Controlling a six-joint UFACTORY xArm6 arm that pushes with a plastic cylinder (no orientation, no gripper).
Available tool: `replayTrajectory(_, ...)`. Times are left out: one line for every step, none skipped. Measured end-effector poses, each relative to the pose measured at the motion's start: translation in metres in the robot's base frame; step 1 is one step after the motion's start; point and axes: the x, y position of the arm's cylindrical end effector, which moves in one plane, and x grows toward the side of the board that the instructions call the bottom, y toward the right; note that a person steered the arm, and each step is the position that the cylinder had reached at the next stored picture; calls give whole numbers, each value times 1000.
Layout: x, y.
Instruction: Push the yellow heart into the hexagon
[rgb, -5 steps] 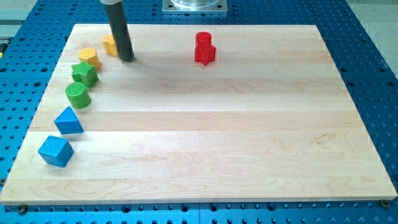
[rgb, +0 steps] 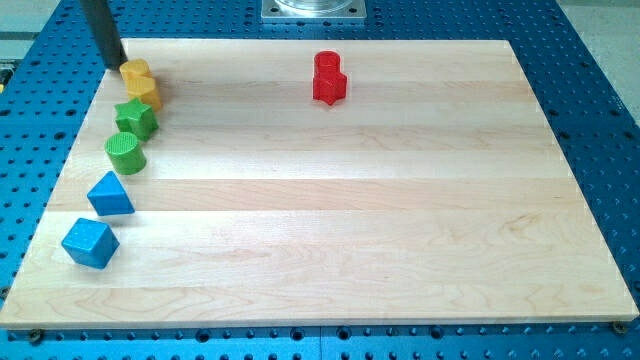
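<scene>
**At the board's top-left corner, rod meets yellow pair**

My tip (rgb: 115, 66), a plain rod with no fingers to part or close, stands just left of the yellow heart (rgb: 135, 72). The heart touches the yellow hexagon (rgb: 146, 92) just below-right of it. Farther below my tip sit a green star-like block (rgb: 135, 118) and a green cylinder (rgb: 125, 152).

We see a pale wooden board (rgb: 330, 200) lying on a blue perforated table (rgb: 590, 110); beyond the board's top edge sits what may be a metal plate (rgb: 314, 9).
</scene>
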Motion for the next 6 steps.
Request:
replayTrajectory(4, 25)
replayTrajectory(9, 34)
replayTrajectory(19, 55)
replayTrajectory(0, 55)
replayTrajectory(-20, 74)
replayTrajectory(-21, 109)
